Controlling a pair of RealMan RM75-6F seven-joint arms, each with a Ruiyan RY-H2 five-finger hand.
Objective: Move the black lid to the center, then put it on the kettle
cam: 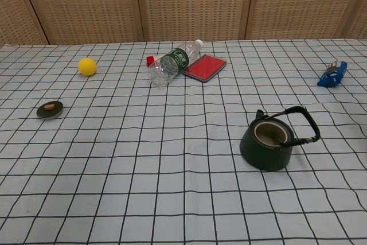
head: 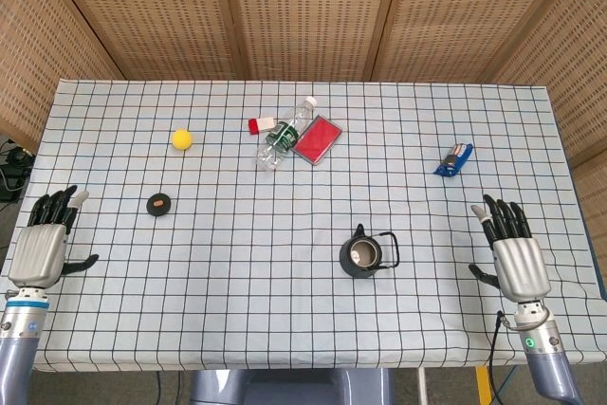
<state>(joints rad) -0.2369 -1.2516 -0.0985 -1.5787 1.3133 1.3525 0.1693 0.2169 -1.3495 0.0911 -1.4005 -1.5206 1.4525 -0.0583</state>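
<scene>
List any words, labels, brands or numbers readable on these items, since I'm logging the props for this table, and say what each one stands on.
None can be read.
Bottle: green label, print too small to read.
Blue packet: markings blurred.
Red flat case: no text visible.
Small red item behind the bottle: nothing readable.
Kettle, black lid, yellow ball: no markings visible.

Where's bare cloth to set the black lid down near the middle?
Bare cloth lies between the black lid and the kettle, below the bottle. It is crowded at the far middle, where the bottle and the red case lie.
</scene>
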